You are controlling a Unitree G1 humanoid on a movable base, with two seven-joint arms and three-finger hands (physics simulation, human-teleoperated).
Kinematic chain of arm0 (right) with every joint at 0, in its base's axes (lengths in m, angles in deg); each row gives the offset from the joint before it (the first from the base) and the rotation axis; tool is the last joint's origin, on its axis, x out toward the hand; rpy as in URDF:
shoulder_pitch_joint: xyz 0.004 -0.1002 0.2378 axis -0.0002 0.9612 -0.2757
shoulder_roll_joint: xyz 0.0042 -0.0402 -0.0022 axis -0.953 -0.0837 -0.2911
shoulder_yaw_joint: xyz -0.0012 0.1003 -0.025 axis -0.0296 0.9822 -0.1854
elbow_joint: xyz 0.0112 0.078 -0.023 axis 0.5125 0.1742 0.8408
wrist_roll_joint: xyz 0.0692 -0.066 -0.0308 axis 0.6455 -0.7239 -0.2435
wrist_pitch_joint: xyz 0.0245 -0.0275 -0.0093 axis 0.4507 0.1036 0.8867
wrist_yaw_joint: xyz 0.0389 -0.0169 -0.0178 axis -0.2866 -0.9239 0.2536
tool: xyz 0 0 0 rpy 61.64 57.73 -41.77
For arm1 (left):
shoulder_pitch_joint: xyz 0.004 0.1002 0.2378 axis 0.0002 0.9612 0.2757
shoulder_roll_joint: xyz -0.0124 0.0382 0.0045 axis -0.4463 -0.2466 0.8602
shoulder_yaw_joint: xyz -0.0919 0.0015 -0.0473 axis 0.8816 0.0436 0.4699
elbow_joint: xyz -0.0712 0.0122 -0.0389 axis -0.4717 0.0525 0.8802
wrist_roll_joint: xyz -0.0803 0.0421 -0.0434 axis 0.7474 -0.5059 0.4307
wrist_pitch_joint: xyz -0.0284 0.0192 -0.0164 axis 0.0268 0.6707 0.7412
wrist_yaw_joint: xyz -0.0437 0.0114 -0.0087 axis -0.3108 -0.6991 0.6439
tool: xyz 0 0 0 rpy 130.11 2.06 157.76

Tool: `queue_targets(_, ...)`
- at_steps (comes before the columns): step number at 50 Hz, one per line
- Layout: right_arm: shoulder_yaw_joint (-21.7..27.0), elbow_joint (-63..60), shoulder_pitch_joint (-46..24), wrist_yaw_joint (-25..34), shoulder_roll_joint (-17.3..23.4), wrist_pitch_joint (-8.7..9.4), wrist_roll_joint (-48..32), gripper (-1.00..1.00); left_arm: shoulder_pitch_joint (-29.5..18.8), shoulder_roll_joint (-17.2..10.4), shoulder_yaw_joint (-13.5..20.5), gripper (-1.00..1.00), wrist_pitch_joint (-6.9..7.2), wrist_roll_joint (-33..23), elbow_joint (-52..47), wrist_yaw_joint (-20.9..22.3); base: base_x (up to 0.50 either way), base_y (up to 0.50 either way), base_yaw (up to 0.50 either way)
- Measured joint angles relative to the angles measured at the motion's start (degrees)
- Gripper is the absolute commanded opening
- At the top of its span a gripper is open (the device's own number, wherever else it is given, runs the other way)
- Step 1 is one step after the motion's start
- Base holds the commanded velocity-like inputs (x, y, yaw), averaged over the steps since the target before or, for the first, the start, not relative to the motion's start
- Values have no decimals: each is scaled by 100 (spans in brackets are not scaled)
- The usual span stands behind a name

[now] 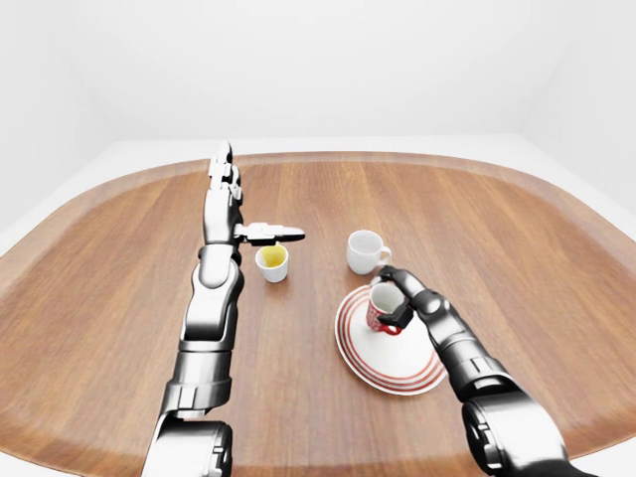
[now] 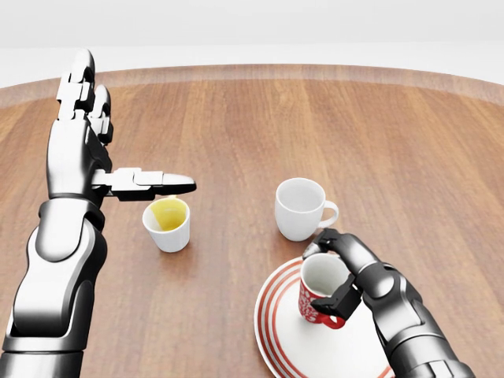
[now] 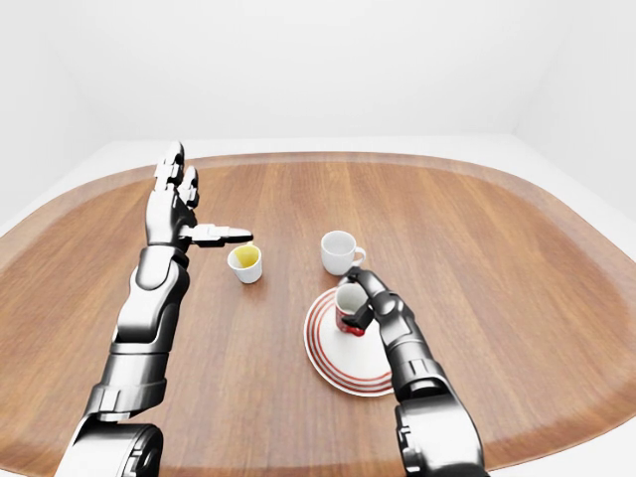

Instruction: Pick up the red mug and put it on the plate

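While our right robot hand [image 2: 340, 277] wraps its dark fingers [image 2: 343, 299] around the red mug [image 2: 321, 293], the mug stands upright over the upper part of the plate [image 2: 283, 346]; we cannot tell from any view whether its base already rests on the plate or hangs just above it. The fingers close on the mug's right side and lower wall, and its white inside faces up toward us.

Our left robot hand [image 2: 83, 150] is well apart from the mug, at the left of the head view, spread wide with two fingers pointing up and one finger stretched level to the right, above the yellow-lined cup [image 2: 167, 223] and holding nothing.

Only the head view gives us the grip closely, along with the patterned red wall of the mug, but it cuts the plate off at the bottom edge. The two eye views show us the whole red-ringed plate, most of the rounded wooden desk [image 1: 556, 258] and the white room around it.

We count three cups: one red mug, one plain white mug [image 2: 300, 208] just above the plate with its handle to the right, and one small white cup with a yellow inside. We count one plate, one desk and two robot hands.
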Motion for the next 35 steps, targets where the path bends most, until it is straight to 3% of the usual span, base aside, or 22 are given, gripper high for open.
queue_targets(32, 80, 439, 92, -148, 237, 0, 122, -100, 21, 28, -16, 100, 0, -10, 10, -22, 0, 0, 0)
queue_targets(33, 81, 445, 92, -150, 239, 0, 124, -77, 22, 28, -16, 100, 0, -10, 10, -23, 0, 0, 0)
queue_targets(34, 81, 451, 90, -154, 241, 0, 120, 100, 22, 28, -15, 100, 0, -10, 10, -23, 0, 0, 0)
queue_targets(35, 81, 458, 89, -153, 240, 0, 113, 100, 21, 28, -15, 100, 0, -10, 12, -23, 0, 0, 0)
